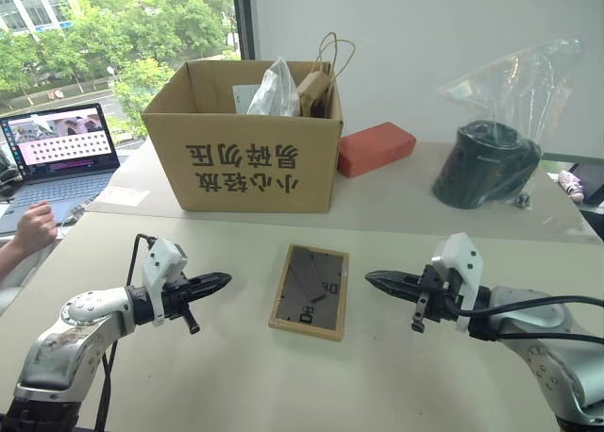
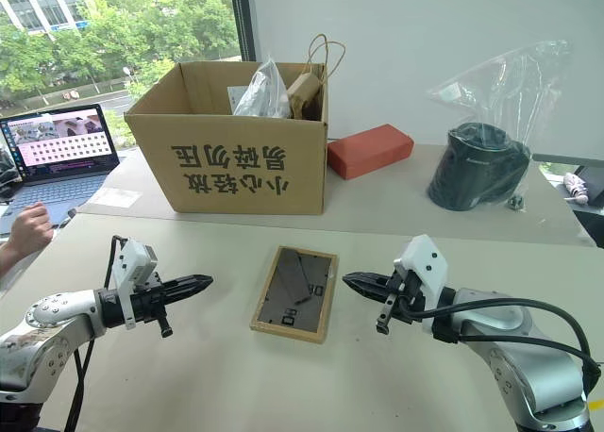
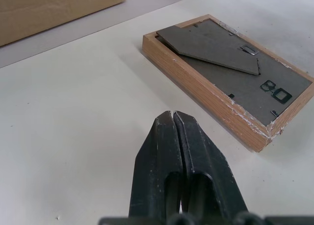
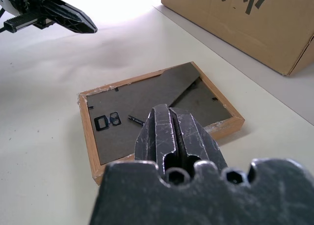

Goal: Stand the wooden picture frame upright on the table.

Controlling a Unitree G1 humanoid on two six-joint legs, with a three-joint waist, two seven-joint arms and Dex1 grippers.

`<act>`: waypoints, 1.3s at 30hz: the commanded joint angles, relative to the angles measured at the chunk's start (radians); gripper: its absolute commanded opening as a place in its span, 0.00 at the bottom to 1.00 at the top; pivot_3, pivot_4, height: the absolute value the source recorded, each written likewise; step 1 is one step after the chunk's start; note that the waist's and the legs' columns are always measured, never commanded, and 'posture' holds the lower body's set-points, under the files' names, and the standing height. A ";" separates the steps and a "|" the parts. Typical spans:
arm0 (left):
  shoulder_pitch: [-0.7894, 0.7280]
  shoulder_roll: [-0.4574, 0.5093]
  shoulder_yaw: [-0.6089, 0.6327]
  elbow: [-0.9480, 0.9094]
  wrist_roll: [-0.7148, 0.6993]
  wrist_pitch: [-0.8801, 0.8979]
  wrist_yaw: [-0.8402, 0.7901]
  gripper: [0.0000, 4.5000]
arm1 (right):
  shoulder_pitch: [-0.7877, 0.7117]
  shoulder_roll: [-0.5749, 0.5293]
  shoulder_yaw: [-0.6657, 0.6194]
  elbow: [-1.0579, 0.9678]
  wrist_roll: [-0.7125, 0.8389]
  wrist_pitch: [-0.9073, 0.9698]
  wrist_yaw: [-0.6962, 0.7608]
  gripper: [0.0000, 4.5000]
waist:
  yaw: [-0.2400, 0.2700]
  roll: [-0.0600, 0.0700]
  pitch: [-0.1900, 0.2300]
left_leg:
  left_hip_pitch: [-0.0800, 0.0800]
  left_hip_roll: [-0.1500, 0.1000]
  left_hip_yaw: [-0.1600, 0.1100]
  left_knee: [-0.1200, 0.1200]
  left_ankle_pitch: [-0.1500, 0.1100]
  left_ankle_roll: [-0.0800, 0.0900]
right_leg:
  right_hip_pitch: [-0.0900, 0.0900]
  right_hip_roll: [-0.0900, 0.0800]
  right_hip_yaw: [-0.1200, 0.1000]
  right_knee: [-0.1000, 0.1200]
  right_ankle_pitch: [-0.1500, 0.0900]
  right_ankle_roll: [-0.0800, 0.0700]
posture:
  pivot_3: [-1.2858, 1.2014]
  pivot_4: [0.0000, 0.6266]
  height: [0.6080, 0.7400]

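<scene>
Closed fingers [image 1: 219, 281] [image 1: 376, 280] flank flat wooden picture frame [image 1: 310, 291].

Beige table [image 1: 217, 375] w/ wooden picture frame [image 1: 310, 291] lying flat at centre, back panel up. On far side, L to R: cardboard box [image 1: 247, 158], red block [image 1: 376, 148], black object in clear bag [image 1: 487, 165]. Laptop [image 1: 58, 157] at L edge.

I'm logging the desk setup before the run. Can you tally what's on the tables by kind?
Wooden picture frame, lying back-up: 1
Cardboard box: 1
Red block: 1
Black container in a plastic bag: 1
Laptop: 1
Total: 5
</scene>
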 commanded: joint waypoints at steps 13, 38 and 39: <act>-0.146 -0.074 -0.314 0.225 0.354 -0.273 0.022 0.02 | -0.144 0.014 0.463 0.117 -0.436 0.058 -0.239 0.00 | 0.002 0.000 0.000 | -0.001 0.000 0.000 0.000 0.000 0.000 | -0.002 0.000 0.000 0.000 0.002 -0.004 | 0.52 0.24 1.00; 0.018 0.033 -0.268 0.069 0.422 -0.210 0.013 0.02 | -0.241 0.148 0.632 0.130 -0.560 0.131 -0.219 0.00 | -0.023 0.000 0.000 | 0.004 0.000 -0.001 -0.001 0.000 0.000 | 0.000 0.000 0.000 0.005 -0.001 0.000 | 0.52 0.24 1.00; 0.000 0.031 -0.246 0.105 0.429 -0.253 0.029 0.02 | -0.232 0.142 0.630 0.125 -0.556 0.136 -0.213 0.00 | -0.022 0.000 0.000 | 0.004 0.000 -0.001 -0.001 0.000 0.000 | 0.000 0.000 0.000 0.005 -0.001 0.000 | 0.52 0.24 1.00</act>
